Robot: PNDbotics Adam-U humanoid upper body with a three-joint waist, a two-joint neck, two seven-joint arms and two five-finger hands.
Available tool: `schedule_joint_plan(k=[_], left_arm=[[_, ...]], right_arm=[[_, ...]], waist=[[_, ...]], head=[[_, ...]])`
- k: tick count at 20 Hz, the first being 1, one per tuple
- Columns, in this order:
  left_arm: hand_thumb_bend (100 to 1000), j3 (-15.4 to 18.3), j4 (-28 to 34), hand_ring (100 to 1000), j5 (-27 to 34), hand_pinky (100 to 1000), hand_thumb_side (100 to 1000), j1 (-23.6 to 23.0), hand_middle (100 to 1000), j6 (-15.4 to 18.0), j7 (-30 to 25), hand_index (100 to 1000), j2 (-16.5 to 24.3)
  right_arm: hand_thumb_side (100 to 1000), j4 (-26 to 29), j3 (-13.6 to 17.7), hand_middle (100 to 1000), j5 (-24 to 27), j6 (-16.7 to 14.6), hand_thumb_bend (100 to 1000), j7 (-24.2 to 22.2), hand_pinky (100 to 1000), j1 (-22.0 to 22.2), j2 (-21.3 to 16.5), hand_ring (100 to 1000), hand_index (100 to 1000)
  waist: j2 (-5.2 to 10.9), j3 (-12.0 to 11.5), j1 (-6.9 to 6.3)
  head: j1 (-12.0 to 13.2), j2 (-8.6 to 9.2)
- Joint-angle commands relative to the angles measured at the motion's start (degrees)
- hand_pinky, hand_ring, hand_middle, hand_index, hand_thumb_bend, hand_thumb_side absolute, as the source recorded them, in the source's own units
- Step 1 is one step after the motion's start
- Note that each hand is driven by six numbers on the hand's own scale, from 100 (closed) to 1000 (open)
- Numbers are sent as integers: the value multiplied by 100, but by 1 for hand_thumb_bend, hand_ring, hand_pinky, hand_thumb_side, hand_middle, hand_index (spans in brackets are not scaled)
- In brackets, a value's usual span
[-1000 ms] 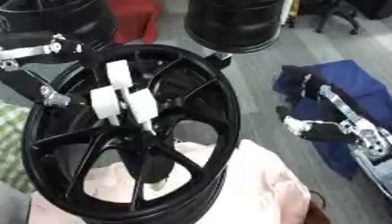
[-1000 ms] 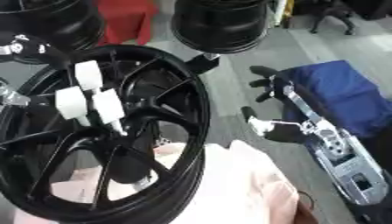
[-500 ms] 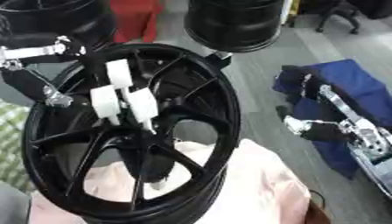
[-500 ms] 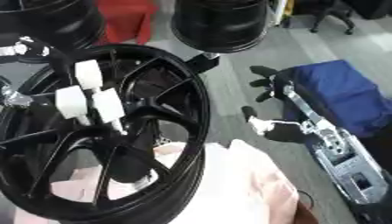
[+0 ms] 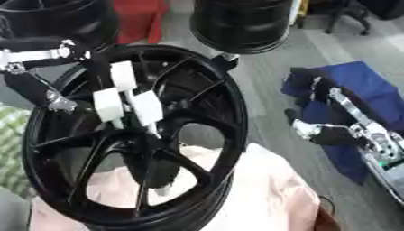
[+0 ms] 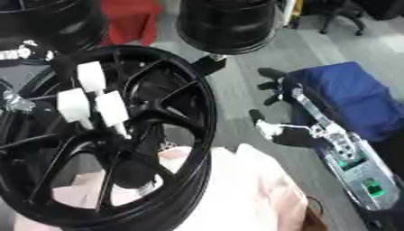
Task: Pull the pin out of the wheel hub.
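Little has shifted since the earlier frames: the right hand (image 6: 277, 131) sits where it did 1 s ago, and the wheel hub (image 5: 134, 149) keeps its tilt. Black multi-spoke wheel hub, leaning with its face toward the camera, lower edge resting on a pale pink cloth (image 5: 276, 189). 3 white blocks (image 5: 126, 101) stand clustered over the spokes near the centre, mounted on thin stems; whether one of them is the pin cannot be told. Left hand (image 5: 35, 92), at the upper left, lies against the hub's outer rim; its fingers are too indistinct to tell whether they are spread or curled. Right hand, to the right of the hub and apart from it, has its dark fingers relaxed and parted, holding nothing. Behind its forearm lies a blue cloth (image 6: 347, 99) on the grey floor. 2 further black wheels (image 5: 241, 22) and a red object (image 5: 142, 18) stand beyond.
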State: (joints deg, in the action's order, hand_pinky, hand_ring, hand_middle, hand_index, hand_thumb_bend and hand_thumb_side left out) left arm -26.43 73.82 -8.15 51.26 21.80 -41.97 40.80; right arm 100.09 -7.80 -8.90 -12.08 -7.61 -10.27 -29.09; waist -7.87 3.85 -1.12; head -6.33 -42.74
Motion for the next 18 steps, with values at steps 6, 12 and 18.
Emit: schedule_joint_plan(k=[6, 12, 18], left_arm=[[532, -10, 148, 698, 53, 823, 532, 89, 678, 763, -881, 882, 75], [528, -49, 210, 696, 21, 821, 527, 97, 675, 800, -921, 876, 68], [523, -86, 262, 696, -13, 820, 523, 102, 677, 828, -946, 875, 55]], right_arm=[[245, 40, 42, 959, 26, -19, 219, -5, 675, -41, -165, 859, 962], [246, 36, 43, 959, 26, -22, 219, -9, 675, -39, -167, 859, 962], [248, 32, 41, 959, 28, -25, 219, -14, 675, -43, -166, 859, 961]], waist=[[125, -10, 10], [134, -6, 7], [138, -4, -1]], head=[[-21, -25], [-25, -29], [-24, -27]])
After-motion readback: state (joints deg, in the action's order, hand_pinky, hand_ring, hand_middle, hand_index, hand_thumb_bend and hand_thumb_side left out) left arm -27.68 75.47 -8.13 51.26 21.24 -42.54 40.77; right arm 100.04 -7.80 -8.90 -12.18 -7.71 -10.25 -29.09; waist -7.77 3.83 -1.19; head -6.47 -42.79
